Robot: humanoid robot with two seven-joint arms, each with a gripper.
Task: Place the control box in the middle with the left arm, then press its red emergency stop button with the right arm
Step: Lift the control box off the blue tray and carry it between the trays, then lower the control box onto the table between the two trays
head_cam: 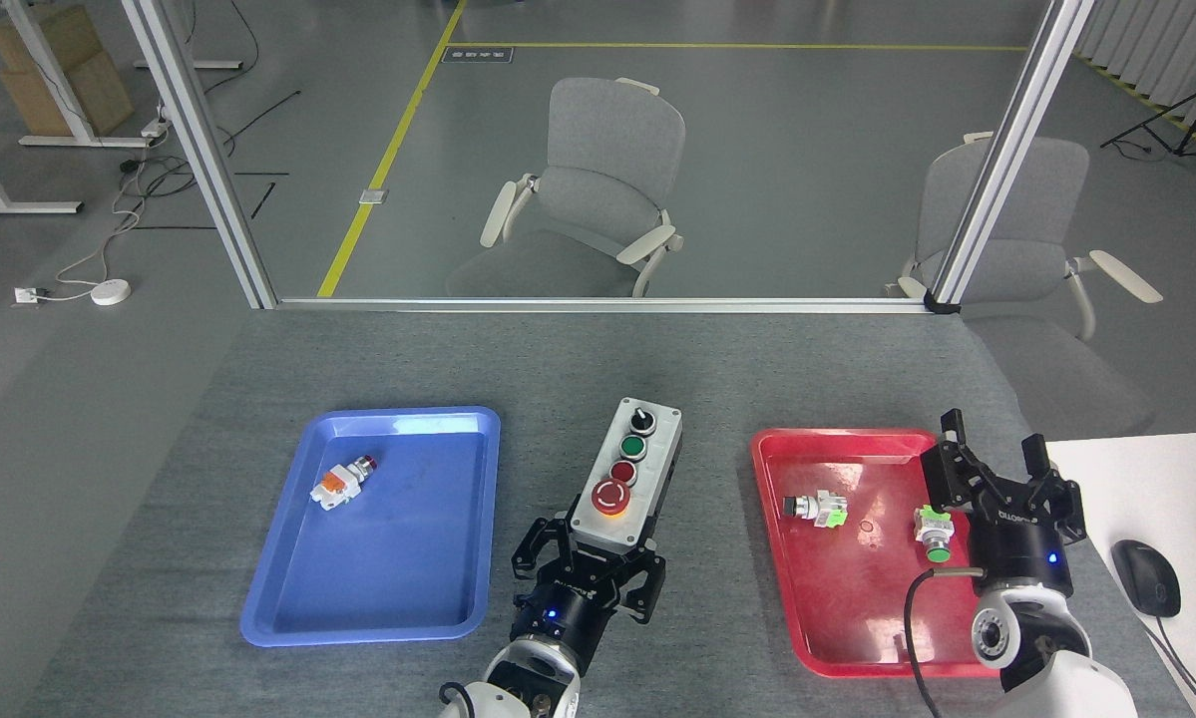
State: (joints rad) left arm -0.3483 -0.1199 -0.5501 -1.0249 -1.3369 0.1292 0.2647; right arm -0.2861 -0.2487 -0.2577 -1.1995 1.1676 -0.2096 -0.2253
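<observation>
Left tool [590, 568] grips control box [625, 479] near end; right tool [1006, 479] hangs spread wide.

The left arm entered from the bottom edge at about 6 o'clock, its white rounded wrist low in the view and its black left claw [598, 560] pointing up toward 12 o'clock, tilted slightly to 1 o'clock. Its fingers [536, 550] were closed around the near end of the control box [625, 477], one on each side, a blue light glowing on the claw body. The right arm came in at about 5 o'clock, white wrist with a looping black cable, right claw [999, 469] pointing toward 11 o'clock, fingers spread apart, holding nothing, blue light lit.
</observation>
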